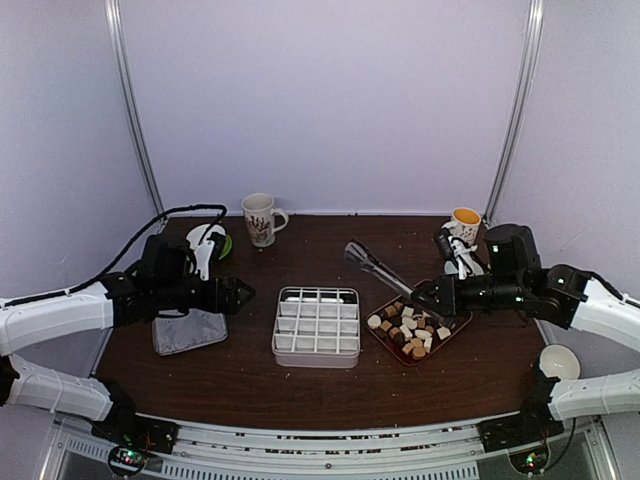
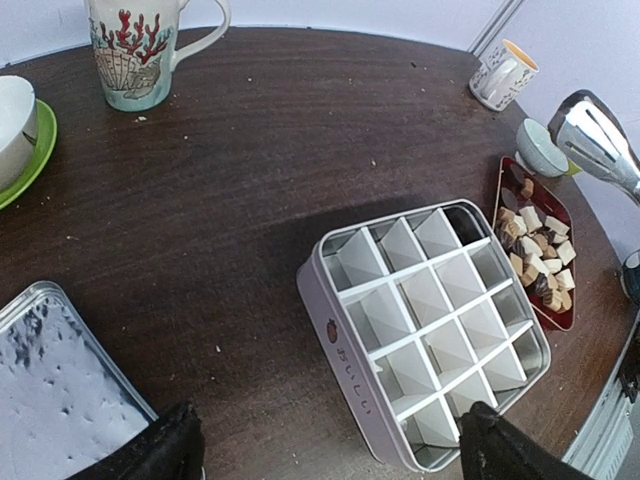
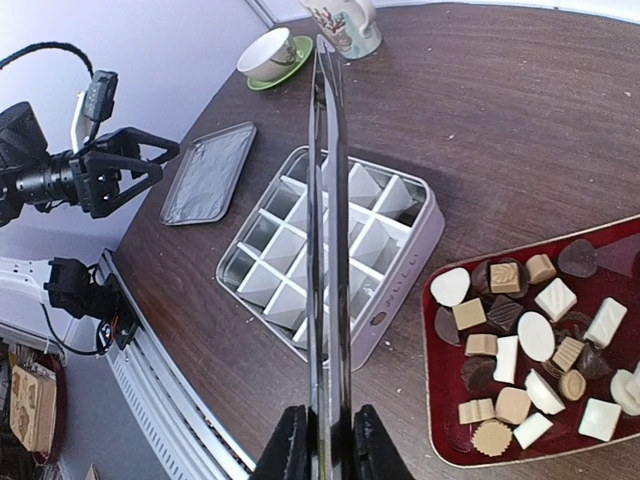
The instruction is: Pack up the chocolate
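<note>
Centrally on the dark wooden table [image 1: 300,395] sits a pale metal tin with a white divider grid [image 1: 315,358], and every cell that shows is bare. At 3 o'clock from it, just beside it, lies a dark red tray [image 3: 432,400] holding all the chocolate [image 1: 410,328]: brown, tan and white pieces heaped loosely, none in the tin. At the tin's 9 o'clock rests a flat grey metal lid [image 1: 190,330].

The right gripper [image 3: 328,440] is clamped on the handle end of long shiny metal tongs [image 1: 385,268], whose arms are pressed together. They slant toward 11 o'clock, with the tips off the tray and nothing visible between them. From the right wrist, the blades cross above the tin.

The left gripper [image 2: 330,450] is spread wide and empty, hovering between lid and tin.

Behind stand a coral-patterned mug [image 1: 260,218] at 11 o'clock, a white cup on a green saucer [image 1: 205,243] at 10, partly hidden by the left arm, and a patterned mug with an orange inside [image 1: 464,224] at 2. A small white bowl [image 1: 558,360] sits in front of it.
</note>
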Robot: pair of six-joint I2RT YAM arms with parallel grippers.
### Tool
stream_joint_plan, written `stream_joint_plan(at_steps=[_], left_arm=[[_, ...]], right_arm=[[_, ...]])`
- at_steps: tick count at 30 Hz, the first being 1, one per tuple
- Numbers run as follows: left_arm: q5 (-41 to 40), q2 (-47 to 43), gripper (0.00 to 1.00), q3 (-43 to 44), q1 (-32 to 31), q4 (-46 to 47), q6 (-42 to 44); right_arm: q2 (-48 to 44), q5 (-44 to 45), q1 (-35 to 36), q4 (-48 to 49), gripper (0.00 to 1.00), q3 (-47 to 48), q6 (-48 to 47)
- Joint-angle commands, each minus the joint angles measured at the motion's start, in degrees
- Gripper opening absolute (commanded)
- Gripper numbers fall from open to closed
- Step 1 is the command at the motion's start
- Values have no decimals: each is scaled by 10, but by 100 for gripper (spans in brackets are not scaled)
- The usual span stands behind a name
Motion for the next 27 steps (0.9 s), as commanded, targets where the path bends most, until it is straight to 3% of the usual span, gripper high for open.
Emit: stream_joint_plan(at_steps=[1,16,27], left_arm=[[7,-3,92,-4,3,22,-5],[47,47,91,-8,3,55,-23],[59,85,90,2,2,47,-27]], right_arm=[[22,-21,29,65,11,2,7],[130,24,85,74,11,39,-21],[177,101,87,23,11,68,-45]])
